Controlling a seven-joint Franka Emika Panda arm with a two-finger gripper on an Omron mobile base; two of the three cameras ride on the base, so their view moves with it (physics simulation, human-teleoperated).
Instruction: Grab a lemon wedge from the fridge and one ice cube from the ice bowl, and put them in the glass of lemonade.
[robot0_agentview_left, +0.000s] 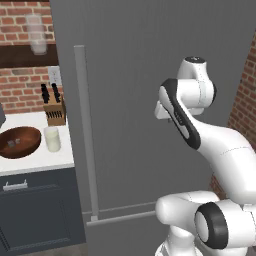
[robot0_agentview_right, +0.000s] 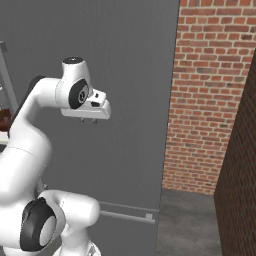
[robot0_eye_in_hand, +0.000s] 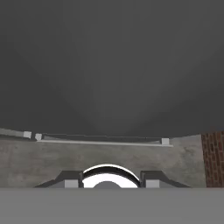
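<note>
Left of the closed fridge (robot0_agentview_left: 150, 100), ice bowl (robot0_agentview_left: 20, 142) and glass of lemonade (robot0_agentview_left: 52, 139) sit at the surface (robot0_agentview_left: 45, 159) right edge. Arm folded high before the door; end effector (robot0_agentview_right: 89, 120) points down, fingers apart, holding nothing.

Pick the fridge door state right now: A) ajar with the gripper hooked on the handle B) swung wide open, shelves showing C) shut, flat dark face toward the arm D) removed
C: the fridge presents an unbroken dark grey front with its long bar handle upright against it, and the gripper hangs apart from that handle.
</note>
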